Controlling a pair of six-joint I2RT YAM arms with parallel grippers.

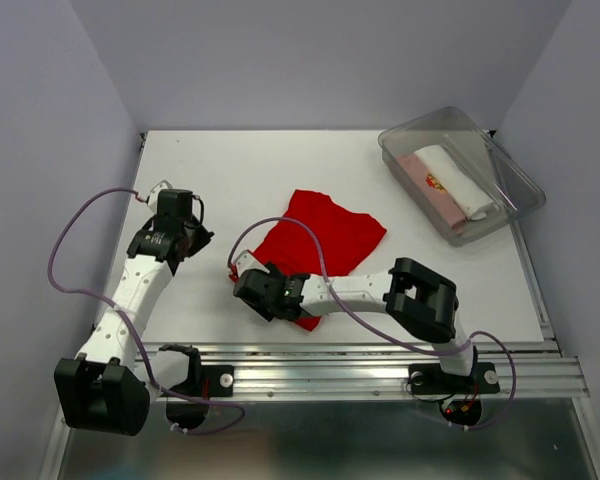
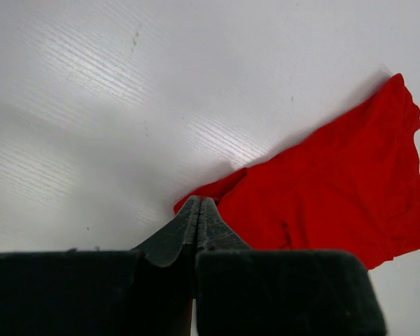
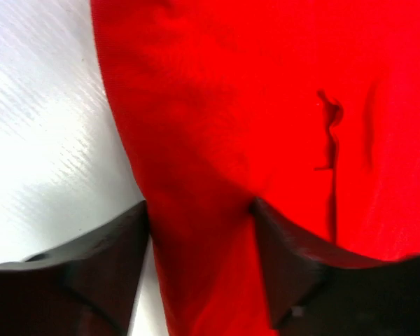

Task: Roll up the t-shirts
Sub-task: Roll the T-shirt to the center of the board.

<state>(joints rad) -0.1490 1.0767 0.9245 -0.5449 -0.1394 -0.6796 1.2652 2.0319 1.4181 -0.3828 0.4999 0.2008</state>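
Note:
A bright red t-shirt (image 1: 332, 235) lies loosely spread in the middle of the white table (image 1: 230, 170). My right gripper (image 1: 248, 283) is low at its near left edge. In the right wrist view that gripper (image 3: 199, 206) is open, its two dark fingers (image 3: 294, 259) straddling a folded edge of the red t-shirt (image 3: 252, 105). My left gripper (image 1: 192, 238) hovers over bare table to the left of the shirt. In its own view the left gripper (image 2: 199, 203) is shut on nothing, with a corner of the red t-shirt (image 2: 336, 189) just beyond its tips.
A clear plastic bin (image 1: 395, 150) stands at the back right. It holds a white roll (image 1: 455, 180) and a pale pink roll (image 1: 430, 195) with small red print. Purple walls close in the table on three sides.

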